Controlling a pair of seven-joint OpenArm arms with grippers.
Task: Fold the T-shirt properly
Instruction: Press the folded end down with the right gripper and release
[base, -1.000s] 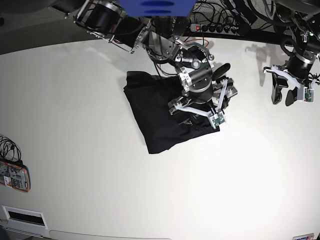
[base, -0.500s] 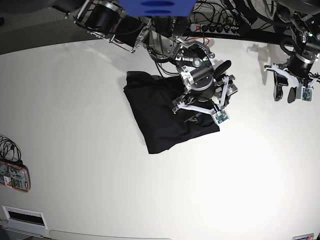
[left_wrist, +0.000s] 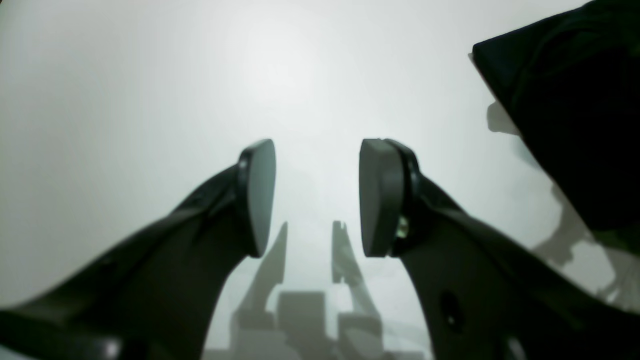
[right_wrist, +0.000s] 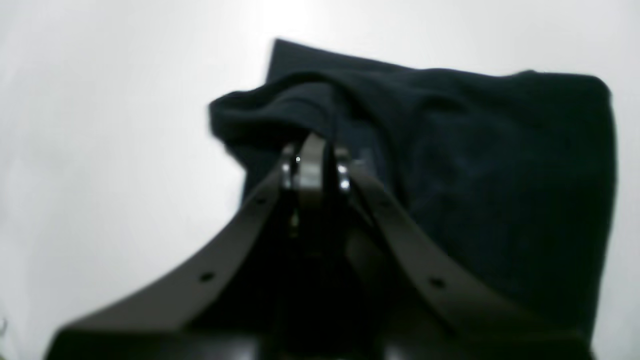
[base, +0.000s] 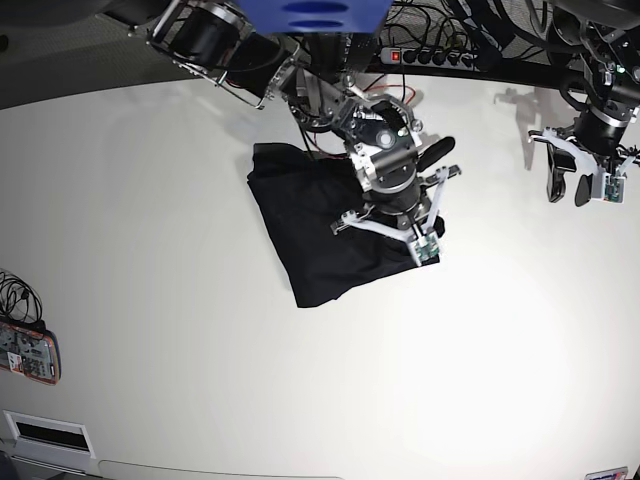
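The black T-shirt (base: 305, 230) lies as a folded, rumpled block on the white table (base: 200, 380), near the centre. My right gripper (base: 380, 215) hangs over the shirt's right part. In the right wrist view this gripper (right_wrist: 311, 150) is shut, its fingertips (right_wrist: 300, 165) pinching a raised fold of the shirt (right_wrist: 475, 165). My left gripper (base: 565, 190) hovers at the far right, away from the shirt. In the left wrist view it (left_wrist: 317, 197) is open and empty above bare table. A black corner (left_wrist: 575, 115) at the top right there looks like the shirt.
A power strip (base: 430, 55) and cables lie along the table's back edge. An orange device (base: 25, 352) with cables sits at the left edge. A white vent-like box (base: 45, 432) is at the front left.
My right gripper has closed over the shirt. The left arm has hardly moved.
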